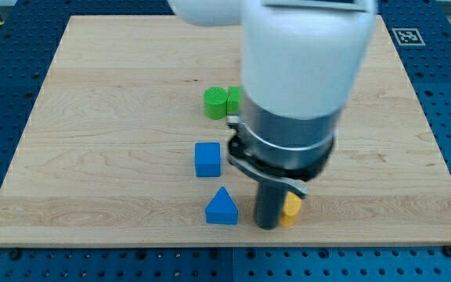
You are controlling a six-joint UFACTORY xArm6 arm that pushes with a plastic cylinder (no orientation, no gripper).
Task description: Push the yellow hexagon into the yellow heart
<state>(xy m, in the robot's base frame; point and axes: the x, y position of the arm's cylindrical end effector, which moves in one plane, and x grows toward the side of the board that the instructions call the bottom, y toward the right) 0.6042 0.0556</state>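
Nearest the view's bottom edge, my tip (268, 225) is down on the board (92, 157), its dark rod planted close to the board's bottom rim. There are no jaws on this rig to spread or press together, just the bare rod, and it is pinching nothing. Pressed against the rod's right side sits a yellow block (292, 208); only a sliver of it shows past the rod, so I cannot tell whether it is the hexagon or the heart, and I cannot tell where the other yellow piece is, since the arm's body covers a lot of the board above the tip. To the left of the tip, near but apart from it, sits the blue triangle (221, 207), point toward the view's top. Further up and a little further left of the tip is the blue cube (207, 159), standing apart from the triangle. Farther still, above the cube, the green cylinder (215, 103) sits with a second green block (234, 99) touching its right side; that one is half hidden behind the arm (304, 55), so its shape is unclear. The big white and grey arm fills the view's top, right of the greens.
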